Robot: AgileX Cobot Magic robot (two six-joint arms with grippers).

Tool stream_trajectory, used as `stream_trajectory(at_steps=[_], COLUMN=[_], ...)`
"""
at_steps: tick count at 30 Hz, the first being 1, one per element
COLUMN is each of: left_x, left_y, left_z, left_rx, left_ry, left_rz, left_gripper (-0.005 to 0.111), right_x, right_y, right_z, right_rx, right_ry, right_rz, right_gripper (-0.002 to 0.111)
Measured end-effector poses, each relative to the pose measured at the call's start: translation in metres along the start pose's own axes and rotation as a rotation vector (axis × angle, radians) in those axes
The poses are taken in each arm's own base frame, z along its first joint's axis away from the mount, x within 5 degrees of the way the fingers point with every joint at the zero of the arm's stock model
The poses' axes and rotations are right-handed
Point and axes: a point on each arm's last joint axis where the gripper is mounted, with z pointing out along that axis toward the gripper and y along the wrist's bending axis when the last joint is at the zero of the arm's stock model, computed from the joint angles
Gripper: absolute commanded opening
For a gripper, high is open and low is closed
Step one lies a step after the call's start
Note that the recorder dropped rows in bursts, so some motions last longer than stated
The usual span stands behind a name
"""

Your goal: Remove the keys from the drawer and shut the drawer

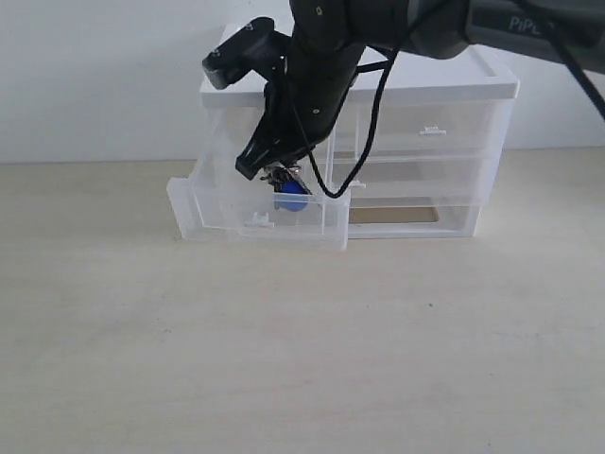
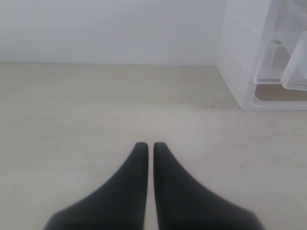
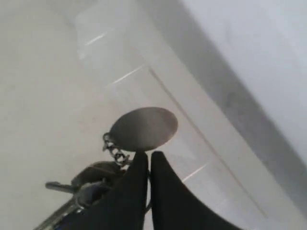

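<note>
The small left top drawer (image 1: 255,216) of the white plastic unit stands pulled out. My right gripper (image 1: 279,170) reaches down into it and is shut on the keys (image 1: 288,189); their blue fob (image 1: 292,199) hangs just below the fingertips, inside the drawer. In the right wrist view the round grey tag (image 3: 143,128) and its chain hang off the tips of my right gripper (image 3: 149,154), with metal keys (image 3: 76,191) beside the fingers. My left gripper (image 2: 150,145) is shut on nothing, well above the bare table, apart from the unit (image 2: 268,57).
The drawer unit (image 1: 454,85) stands at the back of the pale wooden table (image 1: 302,359), against a white wall. Its right small drawer (image 1: 430,128) and the lower full-width drawers are pushed in. A black cable (image 1: 373,113) loops down from my right arm in front of the unit.
</note>
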Motion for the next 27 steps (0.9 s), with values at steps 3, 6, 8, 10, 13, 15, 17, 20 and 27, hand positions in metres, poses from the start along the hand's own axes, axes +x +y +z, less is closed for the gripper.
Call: stream_trajectory(at_steps=[3,6,8,10,13,15,17,20,27], left_x=[0.0,0.0,0.0,0.0,0.0,0.0,0.0,0.0,0.0], left_y=[0.0,0.0,0.0,0.0,0.0,0.0,0.0,0.0,0.0], left_z=[0.0,0.0,0.0,0.0,0.0,0.0,0.0,0.0,0.0], left_rx=[0.0,0.0,0.0,0.0,0.0,0.0,0.0,0.0,0.0], left_ry=[0.0,0.0,0.0,0.0,0.0,0.0,0.0,0.0,0.0], left_rz=[0.0,0.0,0.0,0.0,0.0,0.0,0.0,0.0,0.0], left_gripper=[0.004,0.004,0.004,0.004,0.004,0.004,0.004,0.004,0.004], right_x=[-0.004,-0.006,-0.004,-0.001,0.003,0.002,0.003,0.004,0.004], right_y=[0.003,0.003,0.004,0.006,0.008,0.009,0.009,0.009,0.006], right_z=[-0.01,-0.017,-0.018,-0.015,-0.002,0.005,0.007,0.012,0.007], right_rx=[-0.048,-0.063,-0.072,-0.084,-0.097,-0.101,-0.103,-0.097,-0.056], right_ry=[-0.036,-0.055,-0.034,-0.006,0.027,0.021,0.023,0.035,0.037], right_rz=[0.021,0.03,0.031,0.032,0.031,0.041,0.046,0.062,0.02], right_gripper=[0.04,0.053,0.053,0.053,0.053,0.053,0.051,0.009,0.0])
